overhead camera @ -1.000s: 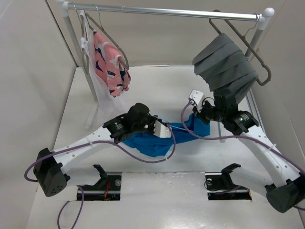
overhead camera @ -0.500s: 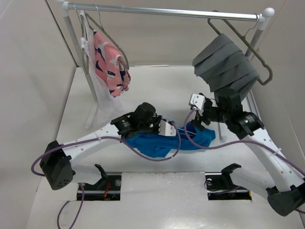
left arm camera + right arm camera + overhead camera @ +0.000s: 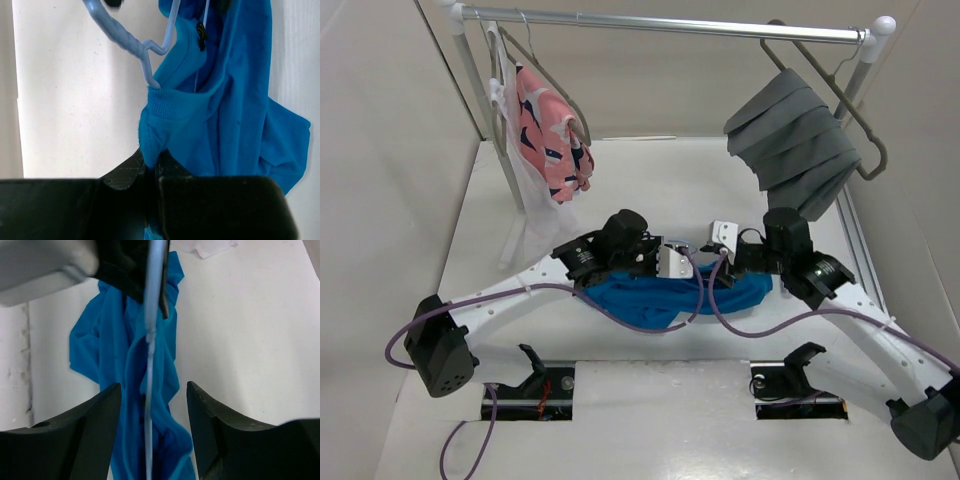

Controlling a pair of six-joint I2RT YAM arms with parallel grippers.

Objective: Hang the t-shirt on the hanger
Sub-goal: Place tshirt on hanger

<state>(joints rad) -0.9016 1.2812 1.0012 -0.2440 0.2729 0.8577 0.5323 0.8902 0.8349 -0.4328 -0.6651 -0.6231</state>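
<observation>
Left gripper (image 3: 151, 167) is clamped tight on the ribbed collar of the teal-blue t-shirt (image 3: 225, 115). The light-blue wire hanger (image 3: 122, 37) passes into the neck opening, with its twisted neck and hook sticking out. Right gripper (image 3: 152, 387) has its fingers apart, and the hanger wire runs between the 2, touching neither. The rest of the shirt is bunched on the white table (image 3: 670, 190), mid-table between both arms, under the 2 grippers.
</observation>
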